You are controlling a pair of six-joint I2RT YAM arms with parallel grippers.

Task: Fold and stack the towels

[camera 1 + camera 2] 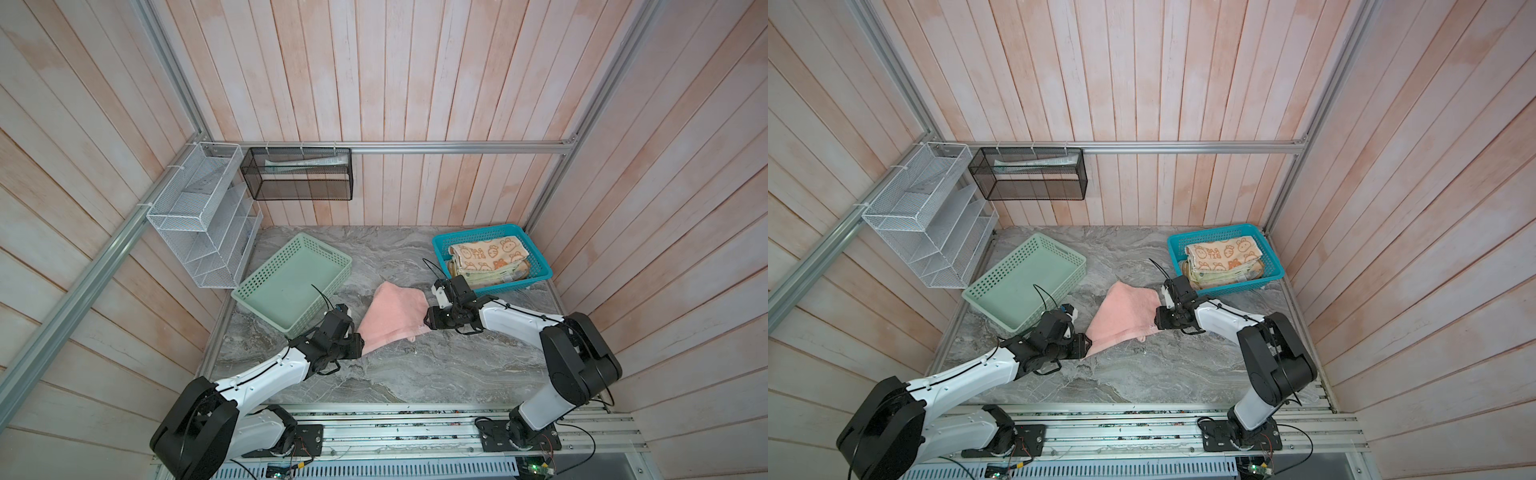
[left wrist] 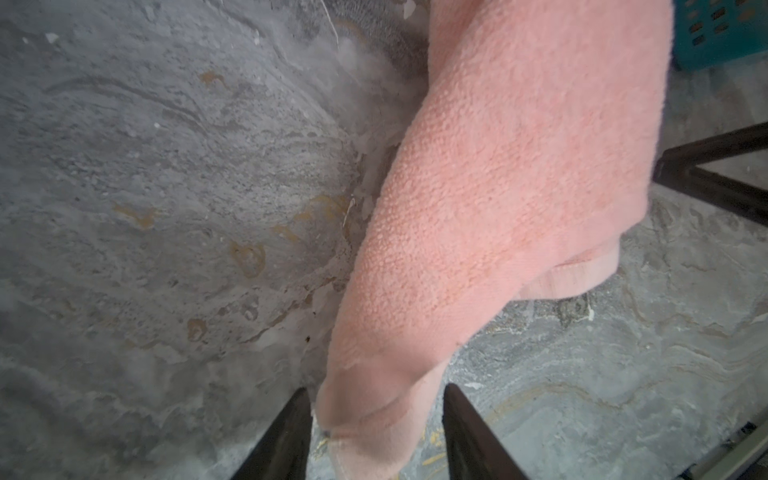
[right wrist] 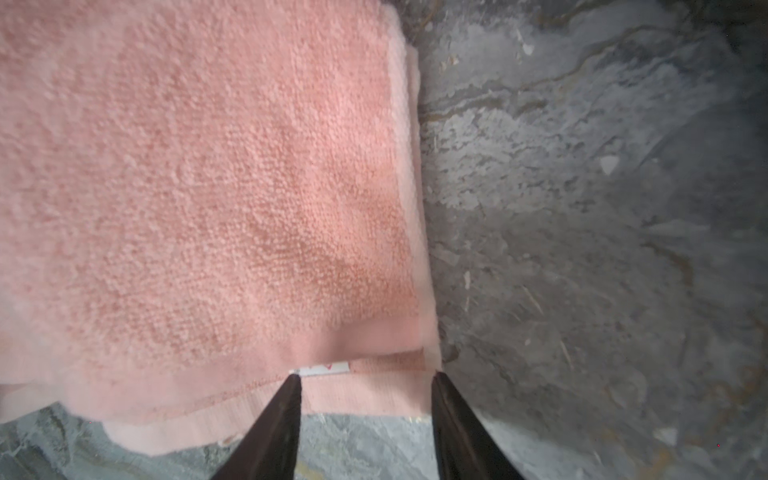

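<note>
The pink towel (image 1: 392, 316) lies folded over on the table (image 1: 415, 374) just beside the blue basket (image 1: 519, 284), which holds the other folded towels (image 1: 488, 255) in a pile. My left gripper (image 2: 376, 386) has its jaws apart with a bunched corner of the towel between them, at the end far from the basket; whether they press it I cannot tell. My right gripper (image 3: 365, 374) stands open astride the hem at the corner nearest the basket, the layers lying flat beneath. I judge this cloth light, limp and nappy: it will sag and fall open if lifted by one layer, but it won't slip. I'd pinch all the layers together at the hemmed corners, one corner per gripper.
</note>
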